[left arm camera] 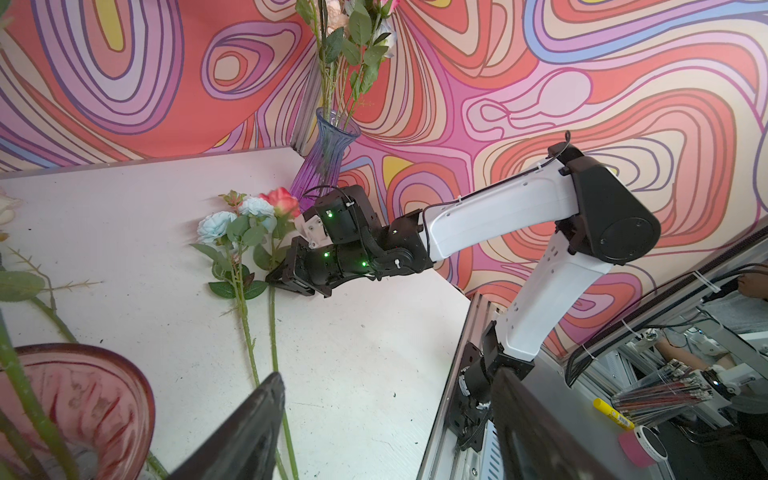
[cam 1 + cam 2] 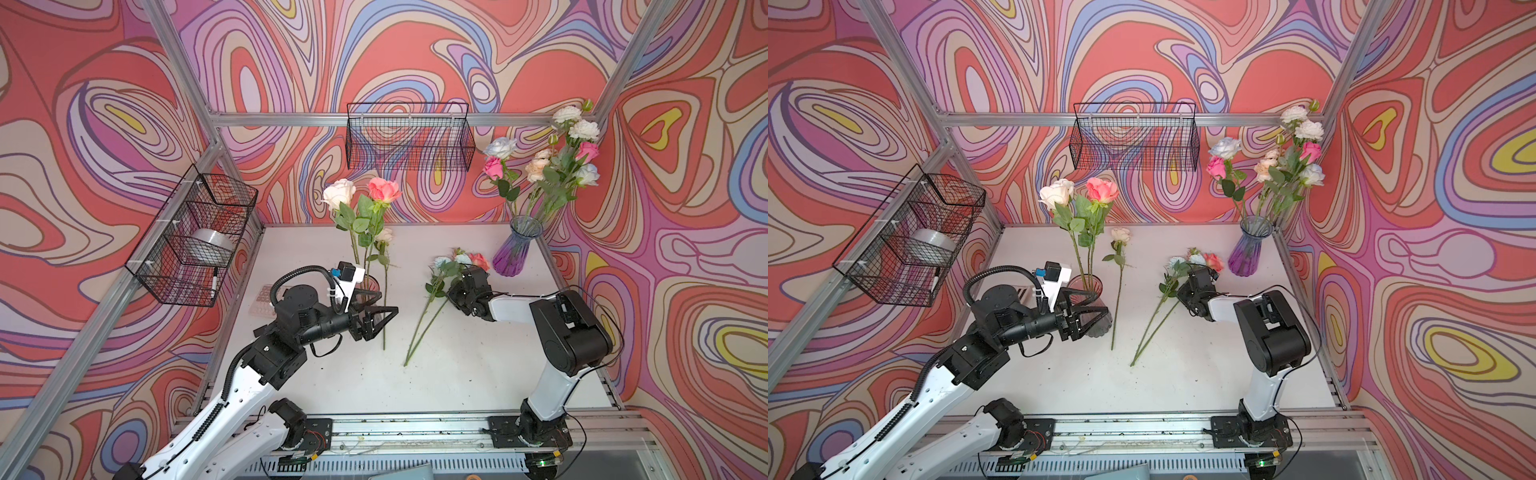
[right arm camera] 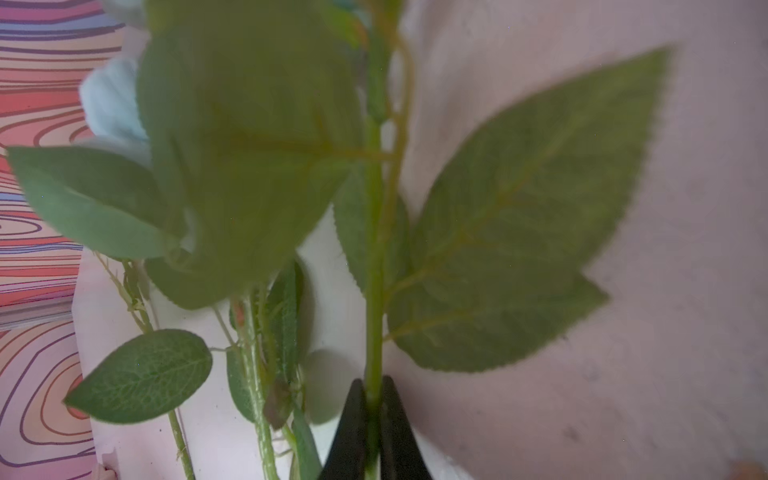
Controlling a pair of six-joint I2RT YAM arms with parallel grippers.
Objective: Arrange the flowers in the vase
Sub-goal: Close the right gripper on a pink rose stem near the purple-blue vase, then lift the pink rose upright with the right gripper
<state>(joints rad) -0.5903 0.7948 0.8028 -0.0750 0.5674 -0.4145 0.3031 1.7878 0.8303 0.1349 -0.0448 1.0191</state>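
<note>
A purple glass vase (image 2: 515, 249) (image 2: 1246, 253) (image 1: 322, 166) stands at the table's back right with several flowers (image 2: 552, 166) in it. A smoky pink vase (image 2: 1090, 286) (image 1: 141, 395) on the left holds a white and a coral flower (image 2: 365, 195). Just in front of it my left gripper (image 2: 388, 302) (image 1: 386, 415) is open and empty. A small peach flower (image 2: 1120, 235) lies on the table beside it. Two flowers (image 2: 432, 299) (image 1: 249, 232) with pale blue and coral blooms lie mid-table. My right gripper (image 3: 373, 399) (image 1: 282, 279) is shut on one green stem (image 3: 374, 291).
A wire basket (image 2: 409, 137) hangs on the back wall. Another wire basket (image 2: 195, 237) on the left wall holds a tape roll (image 2: 210, 245). A small pink tray (image 2: 264, 303) lies behind the left arm. A metal rail (image 2: 415, 428) borders the table's front.
</note>
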